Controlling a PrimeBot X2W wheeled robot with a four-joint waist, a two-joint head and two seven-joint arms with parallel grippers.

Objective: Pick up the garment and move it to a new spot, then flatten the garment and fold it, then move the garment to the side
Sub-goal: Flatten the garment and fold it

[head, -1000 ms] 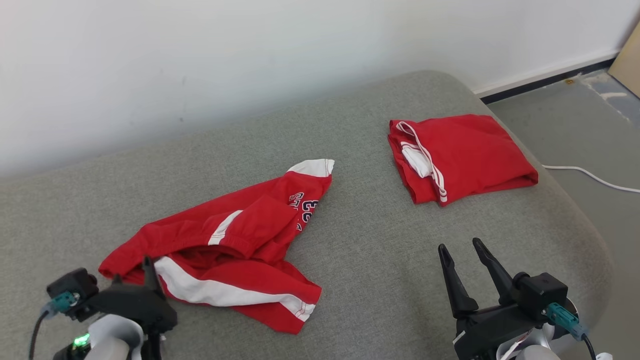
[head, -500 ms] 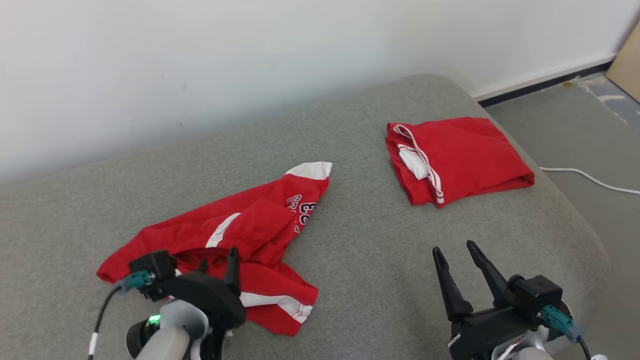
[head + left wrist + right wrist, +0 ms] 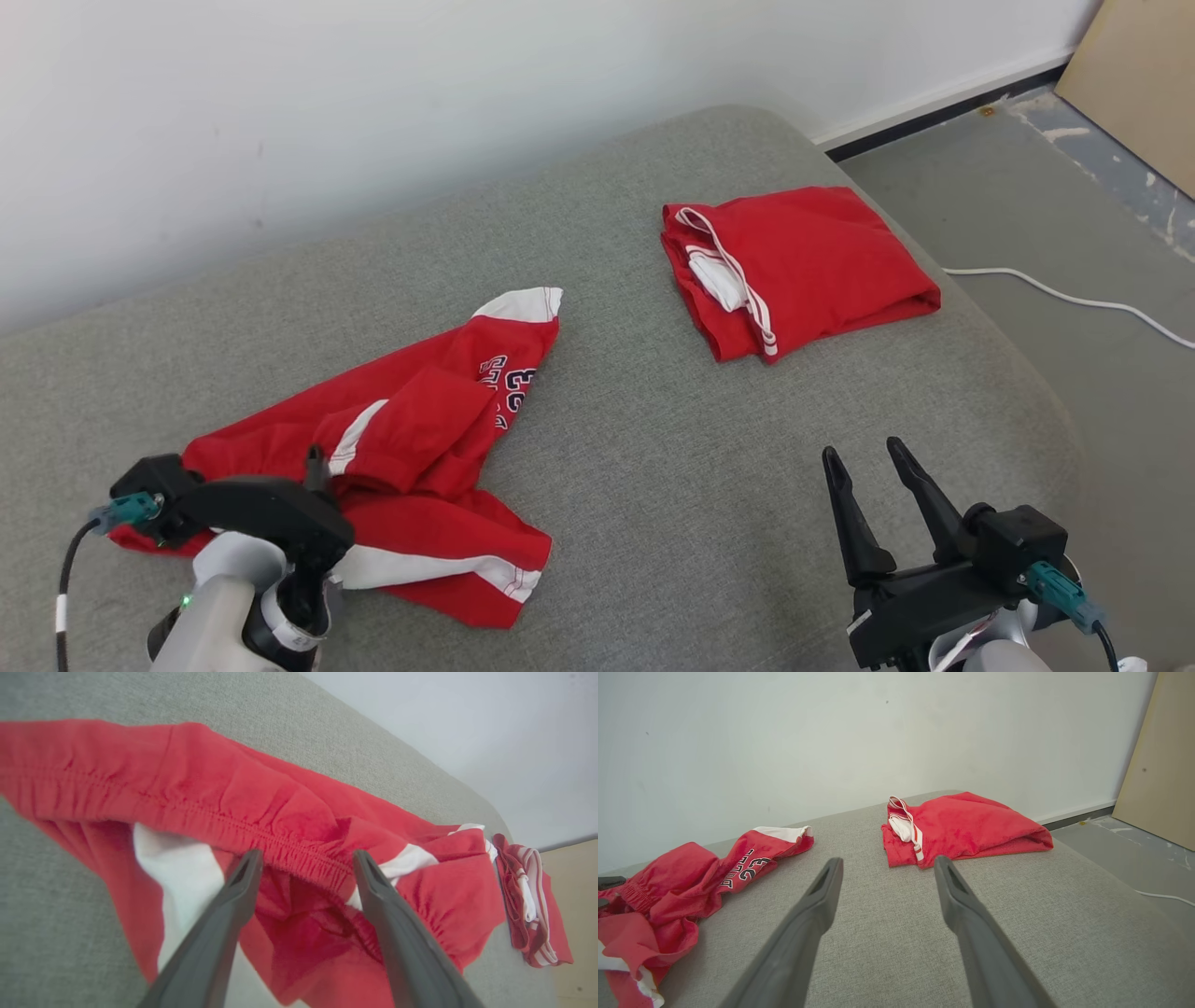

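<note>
Bright, even light, faint shadows, soft blur in left wrist view.

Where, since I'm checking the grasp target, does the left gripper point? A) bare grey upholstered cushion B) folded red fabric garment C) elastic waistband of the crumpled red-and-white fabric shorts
C: the left gripper, jaws open, has its tips at the gathered waistband of the crumpled red-and-white shorts.

Left forearm (image 3: pixel 219 602) is hanging low at lower left; left jaws are standing wide apart, fingers (image 3: pixel 219 938) angling downward. Right wrist (image 3: pixel 1013 546) is hovering at lower right; right jaws are gaping wide, fingers (image 3: pixel 851 532) pointing forward.
</note>
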